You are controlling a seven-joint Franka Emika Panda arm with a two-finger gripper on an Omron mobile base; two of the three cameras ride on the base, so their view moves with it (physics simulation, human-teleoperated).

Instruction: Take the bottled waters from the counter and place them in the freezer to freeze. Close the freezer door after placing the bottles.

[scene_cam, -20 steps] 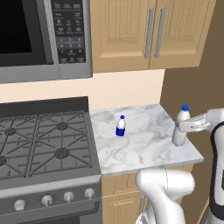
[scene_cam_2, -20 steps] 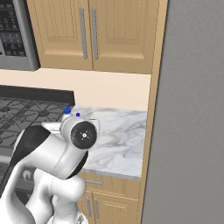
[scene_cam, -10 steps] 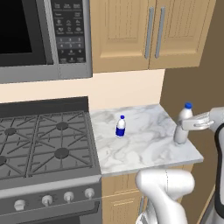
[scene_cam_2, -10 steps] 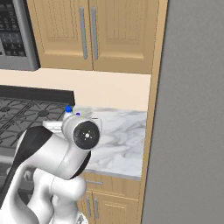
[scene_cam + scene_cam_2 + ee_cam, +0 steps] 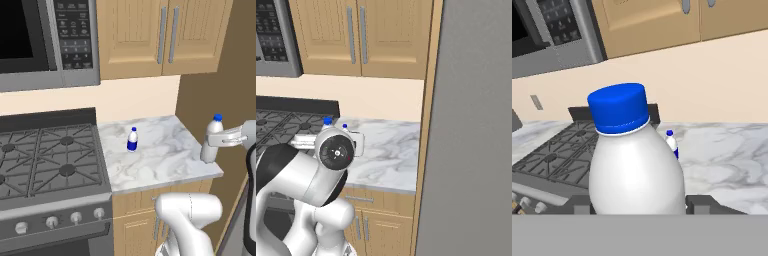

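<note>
My gripper [image 5: 218,142] is shut on the plain bottled water [image 5: 212,141], a whitish bottle with a blue cap. It hangs upright just above the right front corner of the marbled counter [image 5: 160,162]. In the hand view this bottle [image 5: 637,170] stands between the fingertips [image 5: 698,204]. The second bottled water [image 5: 132,139], with a dark blue label, stands upright on the left part of the counter, and its top [image 5: 671,141] peeks out behind the held one. A tall grey refrigerator face [image 5: 471,125] rises right of the counter; the freezer door's handle and the freezer's inside are out of view.
A black gas stove [image 5: 45,160] adjoins the counter on the left, with a steel microwave [image 5: 47,40] above it. Wooden wall cabinets [image 5: 160,35] hang over the counter. A wooden side panel [image 5: 215,85] bounds the counter on the right.
The gripper has lifted the plain bottle a little higher and carried it slightly to the right. The labelled bottle has stayed in place.
</note>
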